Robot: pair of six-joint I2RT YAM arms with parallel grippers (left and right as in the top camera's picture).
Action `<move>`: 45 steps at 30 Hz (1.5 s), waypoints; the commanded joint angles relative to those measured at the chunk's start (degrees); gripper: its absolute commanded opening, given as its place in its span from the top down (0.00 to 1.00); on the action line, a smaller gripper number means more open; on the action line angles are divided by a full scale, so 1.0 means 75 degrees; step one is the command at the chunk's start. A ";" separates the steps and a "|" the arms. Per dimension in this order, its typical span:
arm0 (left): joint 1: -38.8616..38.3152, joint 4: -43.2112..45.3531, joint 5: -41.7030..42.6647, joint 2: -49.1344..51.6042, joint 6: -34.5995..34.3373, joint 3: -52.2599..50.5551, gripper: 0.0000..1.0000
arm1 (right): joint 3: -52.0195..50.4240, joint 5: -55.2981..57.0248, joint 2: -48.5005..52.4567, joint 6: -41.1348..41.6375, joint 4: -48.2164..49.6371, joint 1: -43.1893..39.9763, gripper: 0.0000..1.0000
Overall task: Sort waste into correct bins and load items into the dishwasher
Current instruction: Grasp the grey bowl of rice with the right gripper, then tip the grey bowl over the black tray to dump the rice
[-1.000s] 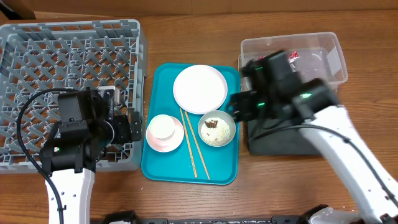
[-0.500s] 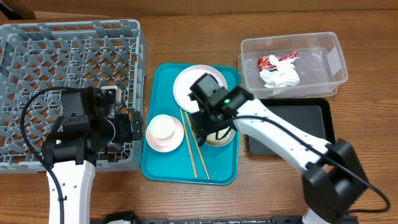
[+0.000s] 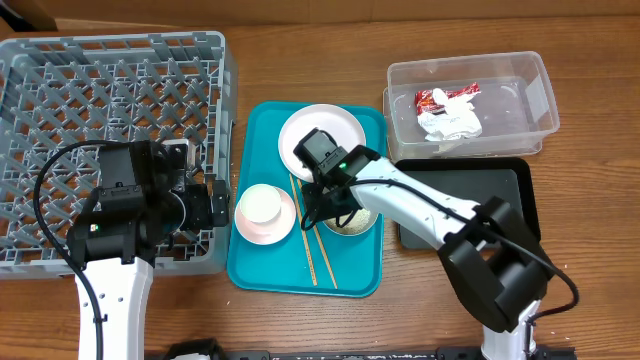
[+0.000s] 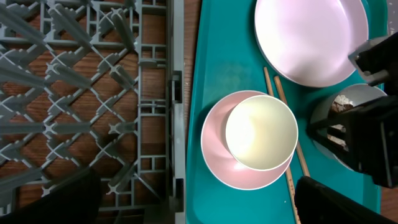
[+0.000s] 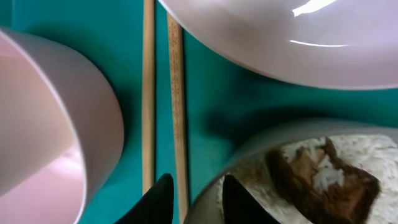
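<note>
My right gripper (image 3: 325,208) (image 5: 196,180) is low over the teal tray, open but narrow. Its fingers straddle the left rim of the pale bowl (image 3: 355,212) (image 5: 311,168), one inside and one outside. The bowl holds rice and a brown scrap (image 5: 323,168). Two chopsticks (image 3: 315,245) (image 5: 148,93) lie just left of it. The white plate (image 3: 322,140) (image 4: 308,37) is behind. A white cup (image 3: 262,204) (image 4: 261,132) sits on the pink saucer (image 4: 217,143). My left gripper (image 3: 205,205) (image 4: 193,205) hangs wide open over the seam between the grey dishwasher rack (image 3: 120,80) and the tray.
The teal tray (image 3: 255,270) lies between the rack and the bins. The clear tub (image 3: 535,100) at the back right holds the red wrapper (image 3: 445,96) and the white napkin (image 3: 450,122). The black tray (image 3: 500,190) sits in front of it, partly under my right arm.
My right arm swung from the bins leftward to the teal tray and dropped to the bowl's rim, its jaws narrowing. The left arm has stayed still and open.
</note>
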 commanded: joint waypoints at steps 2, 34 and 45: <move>0.0032 -0.0003 0.0087 0.0047 0.0169 0.0160 0.00 | -0.0003 0.0108 0.0102 0.0131 0.0061 0.0140 0.87; 0.0032 -0.0047 0.0087 0.0047 0.0169 0.0160 0.00 | 0.0586 -0.2480 -0.2515 -0.0108 -0.2865 -0.3168 0.96; 0.0032 -0.0047 0.0090 0.0047 0.0166 0.0157 0.00 | -0.1271 -0.5310 -0.2506 -0.1848 -0.1923 -0.5123 0.96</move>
